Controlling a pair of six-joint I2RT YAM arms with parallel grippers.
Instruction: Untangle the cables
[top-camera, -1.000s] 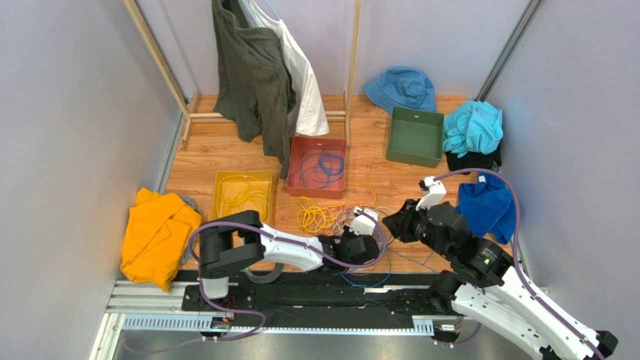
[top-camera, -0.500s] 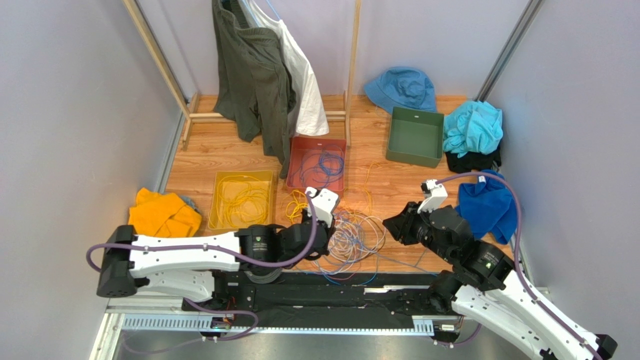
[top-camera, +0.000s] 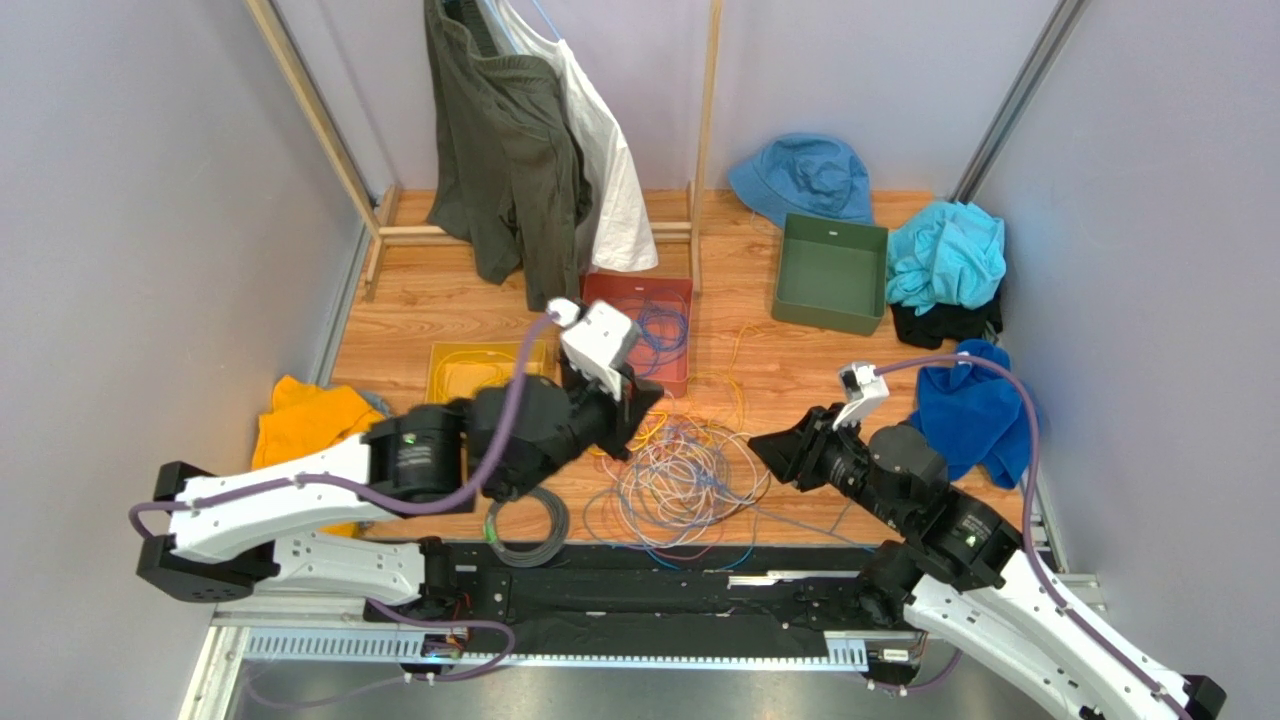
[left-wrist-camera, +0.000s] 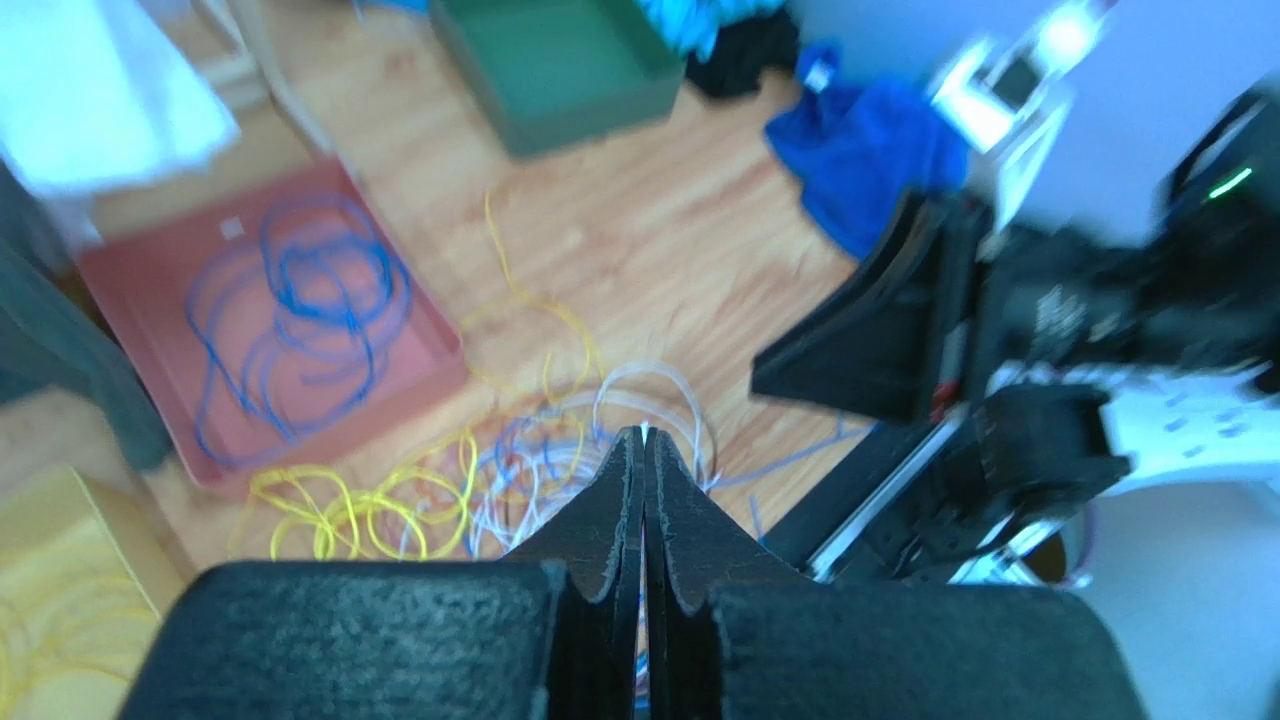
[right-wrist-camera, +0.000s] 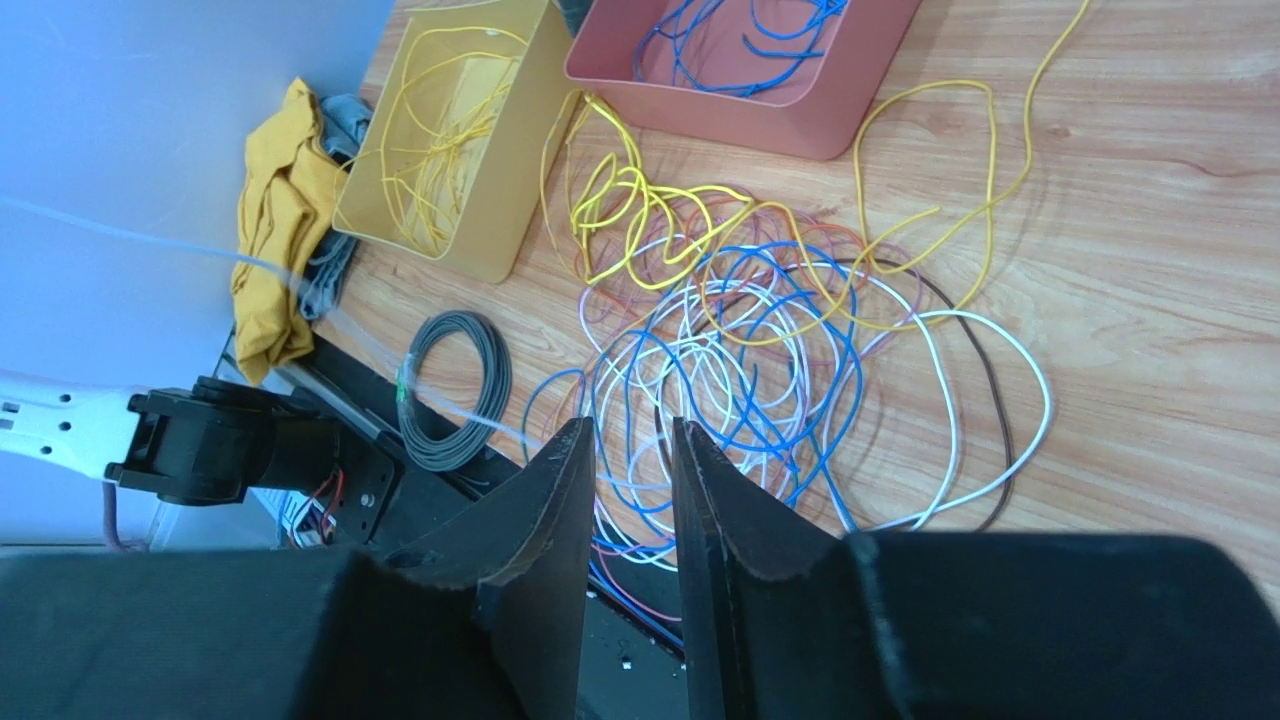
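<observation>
Pulling-out step. Left gripper (left-wrist-camera: 643, 443) pressed together, seems pinching pale strand (right-wrist-camera: 301, 293), tight over cable pile (right-wrist-camera: 751, 360). Right gripper (right-wrist-camera: 628, 435) slightly spread, empty; next, pin pile.

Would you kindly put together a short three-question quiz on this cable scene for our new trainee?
1. True or false: the red tray holds blue cables.
2. Which colour is the wire bundle in the yellow tray? A yellow, B blue, C grey.
3. Fill in: the left gripper has its jaws ____.
Key: 1 true; 2 A; 3 shut.
</observation>
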